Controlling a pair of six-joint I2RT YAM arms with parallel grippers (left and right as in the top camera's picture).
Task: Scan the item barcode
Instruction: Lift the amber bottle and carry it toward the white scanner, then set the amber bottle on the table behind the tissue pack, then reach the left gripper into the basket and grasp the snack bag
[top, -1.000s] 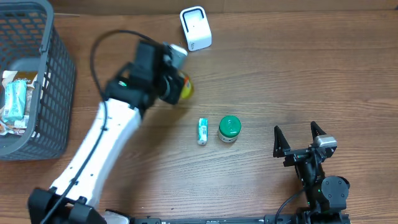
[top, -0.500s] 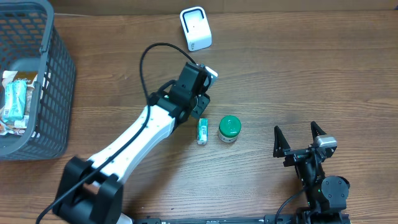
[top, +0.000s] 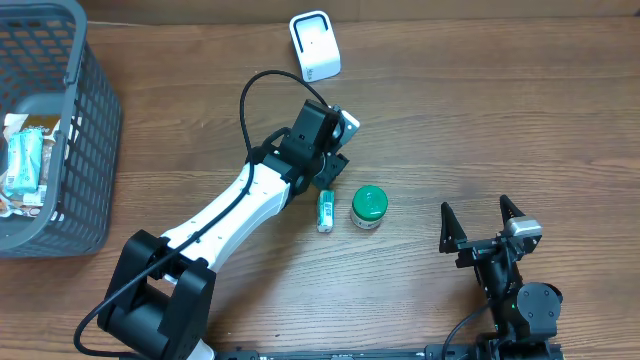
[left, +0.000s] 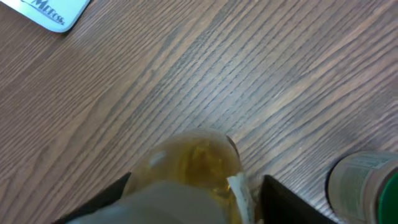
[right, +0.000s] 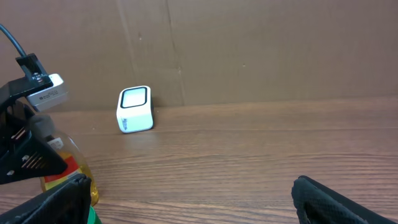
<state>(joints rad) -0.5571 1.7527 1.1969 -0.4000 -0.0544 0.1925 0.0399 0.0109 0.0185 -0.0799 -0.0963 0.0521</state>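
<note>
- Left gripper straddles the yellow bottle, which sits right between its jaws; can't tell if it's actually clamped.
- Looks rigid, round and slick, so you'd probably want to grab mid-body, squarely.

Overhead down, wrists low; scanner shared

The wooden table in front of me carries a grey mesh basket at my far left and a white scanner at the far edge. Near the middle a small green-and-white tube lies just beside an upright green-lidded jar, and a yellow bottle stands close behind them
</note>
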